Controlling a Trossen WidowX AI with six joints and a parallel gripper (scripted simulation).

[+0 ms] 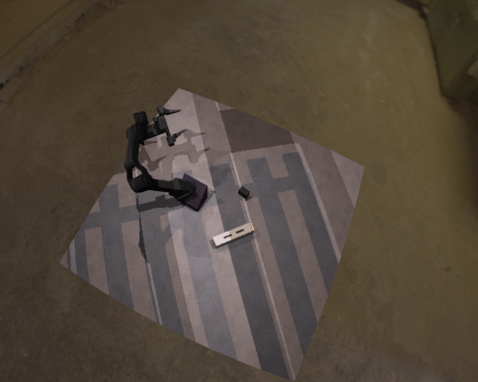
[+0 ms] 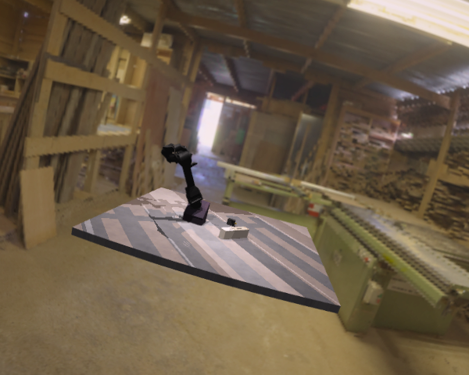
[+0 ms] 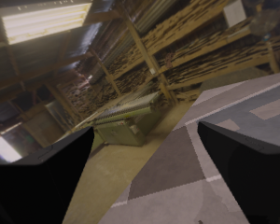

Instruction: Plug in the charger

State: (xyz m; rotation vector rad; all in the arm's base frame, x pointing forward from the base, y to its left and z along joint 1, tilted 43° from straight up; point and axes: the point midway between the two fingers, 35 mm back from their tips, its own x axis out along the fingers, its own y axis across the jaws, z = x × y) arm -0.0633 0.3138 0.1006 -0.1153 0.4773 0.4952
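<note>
The black two-prong charger [image 1: 243, 192] [image 2: 230, 221] lies on the table, its brass-coloured prongs pointing toward the lower right in the top view. The white power strip [image 1: 218, 241] [image 2: 234, 233] sits below it in that view, with two dark outlets side by side on its top; nothing is in either. My gripper [image 1: 183, 120] [image 3: 146, 128] is open and empty, raised high above the table on the far side of the arm base from the strip, away from the charger. The wrist view shows neither charger nor strip; the exterior view does not show the fingers clearly.
The striped table [image 1: 268, 127] [image 2: 145, 258] has a thick dark edge. The arm's purple base [image 1: 199, 191] [image 2: 199, 212] stands on it, to the left of the charger. Green machinery [image 2: 348, 278] [image 3: 123, 133] stands on the floor beyond the table.
</note>
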